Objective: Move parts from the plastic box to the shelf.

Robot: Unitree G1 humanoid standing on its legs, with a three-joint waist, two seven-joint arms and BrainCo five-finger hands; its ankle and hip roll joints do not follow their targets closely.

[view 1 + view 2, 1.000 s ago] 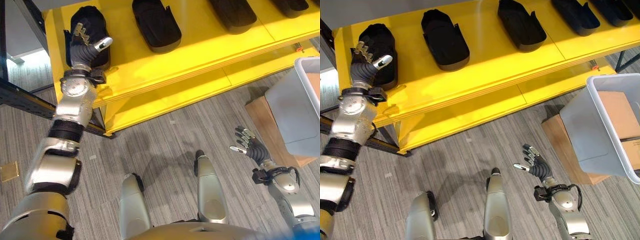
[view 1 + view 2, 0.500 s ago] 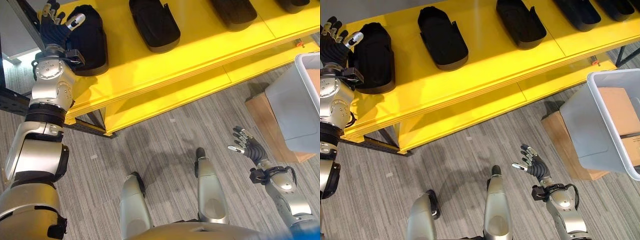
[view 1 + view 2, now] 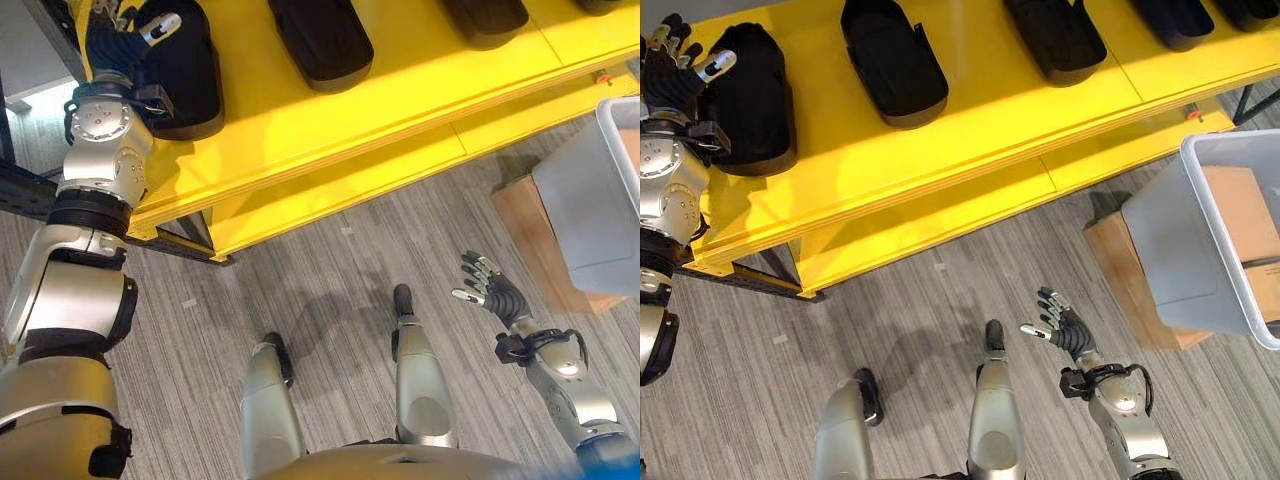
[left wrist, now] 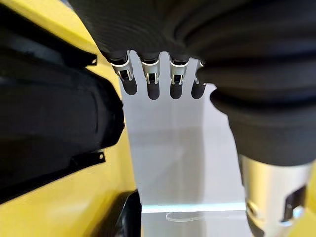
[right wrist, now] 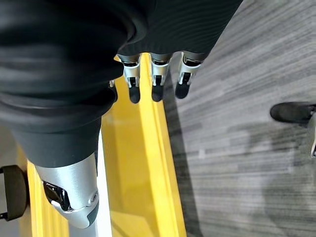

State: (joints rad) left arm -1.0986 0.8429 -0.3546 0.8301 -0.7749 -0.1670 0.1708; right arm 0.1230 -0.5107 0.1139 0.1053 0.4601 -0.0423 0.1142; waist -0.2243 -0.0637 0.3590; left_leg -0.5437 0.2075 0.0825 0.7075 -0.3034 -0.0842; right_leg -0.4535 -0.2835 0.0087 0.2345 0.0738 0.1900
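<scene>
The yellow shelf (image 3: 940, 130) carried a row of black parts (image 3: 893, 60), one at its left end (image 3: 750, 90). The grey plastic box (image 3: 1200, 250) sat on a cardboard box (image 3: 1120, 270) by the shelf's right end. Left hand (image 3: 675, 75) rested beside that end part, fingers relaxed, grasping nothing. Right hand (image 3: 1065, 328) hung loose over the floor (image 3: 940, 310), empty.

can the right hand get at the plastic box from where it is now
Probably yes: the right hand hangs open and empty above bare floor, and the plastic box stands off to its side, nothing between them.
</scene>
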